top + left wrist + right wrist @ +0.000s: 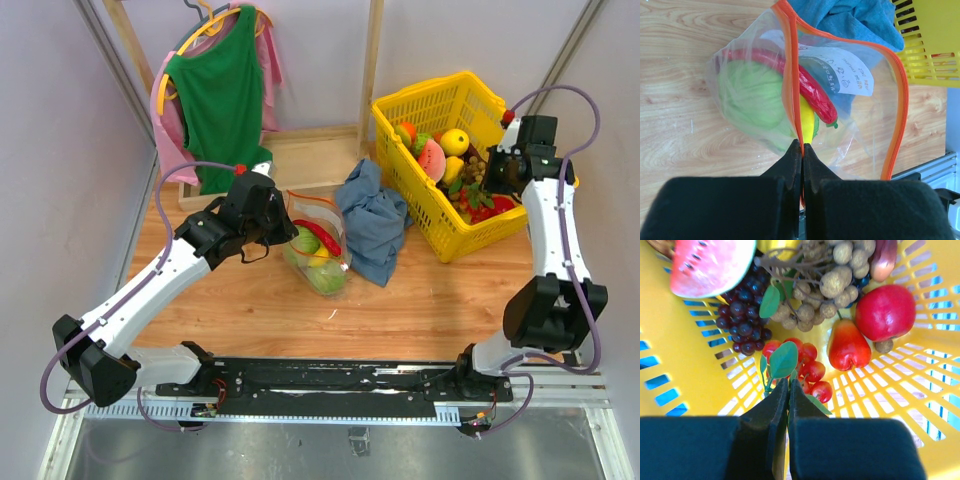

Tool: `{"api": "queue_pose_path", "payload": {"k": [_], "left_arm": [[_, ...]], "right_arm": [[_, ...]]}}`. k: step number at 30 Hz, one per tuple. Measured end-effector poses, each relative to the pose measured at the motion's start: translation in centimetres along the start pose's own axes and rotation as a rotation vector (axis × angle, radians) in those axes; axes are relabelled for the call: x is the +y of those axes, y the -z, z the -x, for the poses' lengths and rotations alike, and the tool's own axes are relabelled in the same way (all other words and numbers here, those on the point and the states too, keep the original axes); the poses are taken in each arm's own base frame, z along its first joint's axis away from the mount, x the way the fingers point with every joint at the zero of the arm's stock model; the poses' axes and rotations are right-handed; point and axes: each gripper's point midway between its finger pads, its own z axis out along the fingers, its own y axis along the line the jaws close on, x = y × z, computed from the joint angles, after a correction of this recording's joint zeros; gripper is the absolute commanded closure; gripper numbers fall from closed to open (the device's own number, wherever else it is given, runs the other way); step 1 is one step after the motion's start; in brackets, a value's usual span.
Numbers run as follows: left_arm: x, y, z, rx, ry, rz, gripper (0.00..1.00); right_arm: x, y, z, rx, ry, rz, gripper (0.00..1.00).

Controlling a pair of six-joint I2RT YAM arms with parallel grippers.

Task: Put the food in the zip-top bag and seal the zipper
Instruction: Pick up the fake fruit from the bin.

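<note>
The zip-top bag (318, 255) lies on the wooden table, its mouth gaping. Through its clear plastic (865, 120) I see food: a pale-green cabbage (752, 95), a red chili (812, 90) and a yellow banana (807, 125). My left gripper (802, 145) is shut on the near lip of the orange zipper (790, 75). My right gripper (788, 382) is down inside the yellow basket (700, 370), shut on the green leafy stem of a bunch of red cherries (812, 370).
The basket (440, 95) at the back right also holds a watermelon slice (710, 262), dark grapes (742, 315), a brown longan bunch (830, 280) and a red apple (885, 312). A blue-grey cloth (375, 220) lies between bag and basket. A green shirt (220, 90) hangs at the back left.
</note>
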Motion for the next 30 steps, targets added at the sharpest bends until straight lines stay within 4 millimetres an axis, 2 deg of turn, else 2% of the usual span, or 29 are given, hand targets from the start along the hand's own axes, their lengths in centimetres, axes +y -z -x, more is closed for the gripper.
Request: {"api": "queue_pose_path", "payload": {"k": [6,14,18,21,30], "left_arm": [[0.0,0.0,0.0,0.0,0.0,0.0,1.0],[0.0,0.0,0.0,0.0,0.0,-0.002,1.0],[0.0,0.0,0.0,-0.001,0.0,-0.002,1.0],[-0.1,0.0,0.1,-0.001,0.001,-0.004,1.0],[-0.3,0.1,0.0,0.003,0.004,-0.012,1.0]], "right_arm": [[1.3,3.9,3.2,-0.156,0.017,0.019,0.99],[5.7,7.9,6.5,-0.292,0.08,0.115,1.0],[9.3,9.9,7.7,-0.341,0.139,0.201,0.99],[12.5,11.5,7.8,-0.367,0.19,0.281,1.0],[22.8,16.2,4.5,-0.377,0.351,0.583,1.0]]}}
